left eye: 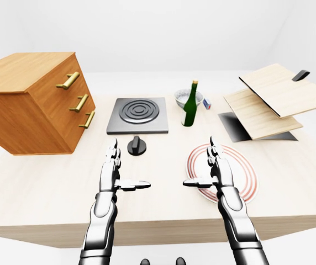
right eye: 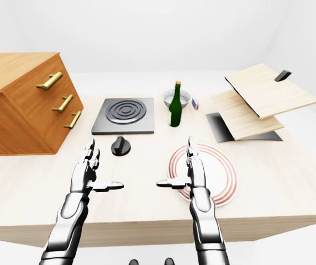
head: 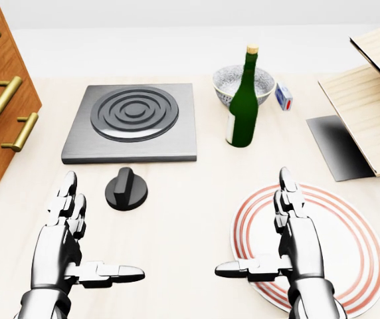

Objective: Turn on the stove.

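turning the knob (head: 126, 189) looks light work; it seems rigid, smooth plastic, best pinched across its raised ridge; it sits on the table (head: 177, 219) just below the stove (head: 131, 122) in the head view; the left hand (head: 67, 242) hovers below and left of it, apart, fingers spread, holding nothing; the right hand (head: 289, 242), likewise spread, hangs over the plate (head: 349, 246).

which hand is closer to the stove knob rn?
The left hand. It hovers open just down-left of the black knob in the head view, not touching it; the right hand, also open, sits over the striped plate, well off to the right.
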Robot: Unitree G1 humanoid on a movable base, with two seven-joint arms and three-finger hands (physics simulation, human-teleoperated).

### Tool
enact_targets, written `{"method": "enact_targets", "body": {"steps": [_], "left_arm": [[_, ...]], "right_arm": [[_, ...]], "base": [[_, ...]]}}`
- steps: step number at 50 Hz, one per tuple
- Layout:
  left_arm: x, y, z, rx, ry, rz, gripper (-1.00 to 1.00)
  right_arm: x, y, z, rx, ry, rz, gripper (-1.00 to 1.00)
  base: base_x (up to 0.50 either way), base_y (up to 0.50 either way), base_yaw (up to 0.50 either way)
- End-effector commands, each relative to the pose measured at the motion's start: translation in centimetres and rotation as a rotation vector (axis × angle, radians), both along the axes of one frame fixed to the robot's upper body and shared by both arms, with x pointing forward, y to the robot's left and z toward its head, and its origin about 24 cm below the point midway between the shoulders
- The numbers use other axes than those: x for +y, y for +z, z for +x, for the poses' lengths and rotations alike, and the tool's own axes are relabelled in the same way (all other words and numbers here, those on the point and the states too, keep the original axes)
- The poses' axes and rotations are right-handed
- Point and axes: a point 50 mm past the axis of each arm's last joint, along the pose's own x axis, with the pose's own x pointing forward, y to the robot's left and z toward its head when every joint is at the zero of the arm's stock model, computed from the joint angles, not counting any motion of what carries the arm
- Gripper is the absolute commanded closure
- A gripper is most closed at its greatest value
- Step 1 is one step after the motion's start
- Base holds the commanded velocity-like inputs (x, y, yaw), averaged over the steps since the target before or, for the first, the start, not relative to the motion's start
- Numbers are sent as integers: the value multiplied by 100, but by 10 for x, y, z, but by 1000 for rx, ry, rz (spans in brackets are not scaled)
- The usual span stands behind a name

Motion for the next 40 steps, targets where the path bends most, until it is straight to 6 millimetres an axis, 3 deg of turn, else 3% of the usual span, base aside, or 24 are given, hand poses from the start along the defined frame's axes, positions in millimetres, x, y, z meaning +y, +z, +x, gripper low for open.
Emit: {"method": "enact_targets", "body": {"steps": [1, 13, 27, 40], "left_arm": [[0, 0, 0, -1, -3, 1, -100], [2, 1, 0, -3, 2, 2, -100], [3, 0, 1, 1, 7, 4, -100], [-7, -34, 16, 115, -19, 18, -100]], "right_arm": [[1, 0, -1, 0, 17, 4, -100], [2, 0, -3, -6, 25, 6, -100], [0, 3, -5, -39, 23, 28, -100], [-2, 6, -5, -44, 24, 38, -100]], "base": [[46, 0, 0], [46, 0, 0], [0, 0, 0], [0, 0, 0]]}}
